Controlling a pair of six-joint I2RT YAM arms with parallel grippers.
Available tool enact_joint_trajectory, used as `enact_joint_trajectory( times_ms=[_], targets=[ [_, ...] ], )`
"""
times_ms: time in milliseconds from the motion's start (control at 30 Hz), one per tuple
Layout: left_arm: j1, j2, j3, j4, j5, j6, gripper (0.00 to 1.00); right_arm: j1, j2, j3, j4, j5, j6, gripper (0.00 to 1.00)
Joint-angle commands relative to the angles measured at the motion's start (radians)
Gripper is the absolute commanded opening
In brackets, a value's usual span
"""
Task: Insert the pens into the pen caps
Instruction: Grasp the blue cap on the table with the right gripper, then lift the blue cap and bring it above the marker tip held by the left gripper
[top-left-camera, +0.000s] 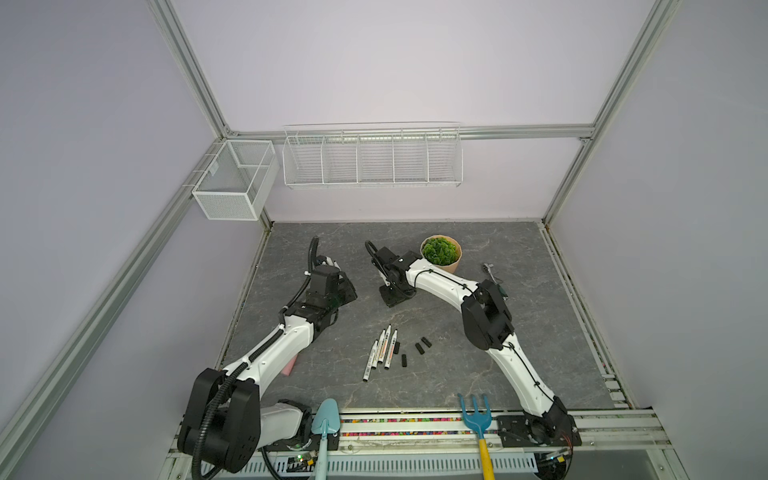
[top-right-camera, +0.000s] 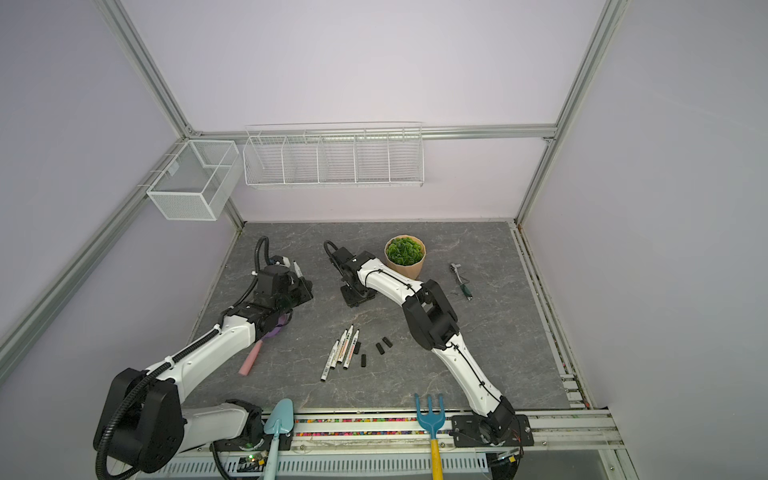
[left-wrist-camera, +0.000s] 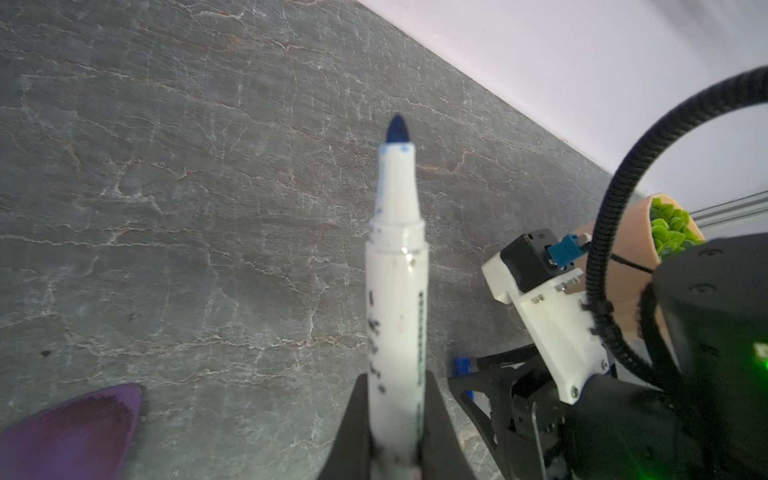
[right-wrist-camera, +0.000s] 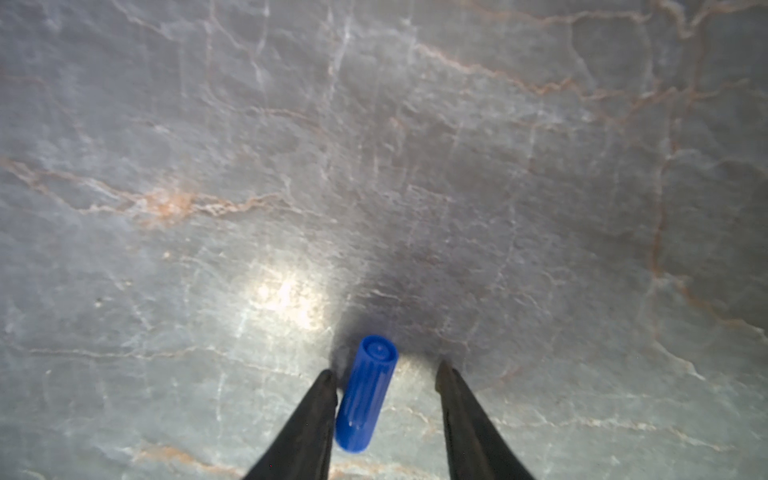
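Near: my right gripper (right-wrist-camera: 385, 370) is down at the table (right-wrist-camera: 374, 166), jaws part open, astride the blue cap (right-wrist-camera: 365, 395). The cap lies flat between the fingers (right-wrist-camera: 320, 415), long axis nearly along them and slightly skewed, closed end pointing away from the wrist. One finger touches its side; the other stands clear of it. Nothing is gripped yet. I judge a squeeze would shove the cap sideways before it seats, so I'll watch for rolling.

Beside it: my left gripper (left-wrist-camera: 397, 376) is clamped tight on the blue pen (left-wrist-camera: 397, 291), barrel in line with its fingers, bare blue tip out ahead.

Far, back toward the arm bases: four pens (top-left-camera: 380, 351) and the black caps (top-left-camera: 419, 348) lie loose on the table.
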Motion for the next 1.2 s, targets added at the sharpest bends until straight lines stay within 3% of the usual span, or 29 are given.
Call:
enact_joint_trajectory(
  times_ms=[0, 133, 300, 400, 633, 800, 967, 1167],
  targets=[
    [-0.001, 0.007, -0.005, 0.037, 0.043, 0.027, 0.00, -0.005, 0.022, -0.011, -0.008, 0.016, -0.039, 0.43],
    [-0.002, 0.009, 0.004, 0.030, 0.095, 0.056, 0.00, -0.004, 0.060, 0.028, -0.028, 0.002, -0.056, 0.35],
    [-0.004, 0.019, 0.018, 0.009, 0.152, 0.106, 0.00, -0.009, 0.058, 0.019, -0.021, -0.018, -0.067, 0.16],
    [-0.020, 0.032, 0.018, 0.023, 0.196, 0.135, 0.00, -0.035, -0.028, -0.077, 0.104, -0.100, -0.062, 0.08],
    [-0.169, 0.082, 0.076, 0.020, 0.289, 0.296, 0.00, -0.177, -0.462, -0.499, 0.555, -0.362, 0.027, 0.07],
    [-0.196, 0.122, 0.086, 0.106, 0.416, 0.289, 0.00, -0.286, -0.687, -0.712, 0.776, -0.539, 0.101, 0.07],
    [-0.223, 0.142, 0.084, 0.206, 0.477, 0.286, 0.00, -0.312, -0.789, -0.812, 0.899, -0.622, 0.114, 0.07],
    [-0.263, 0.182, 0.124, 0.214, 0.445, 0.305, 0.00, -0.311, -0.792, -0.838, 0.974, -0.705, 0.160, 0.07]
  ],
)
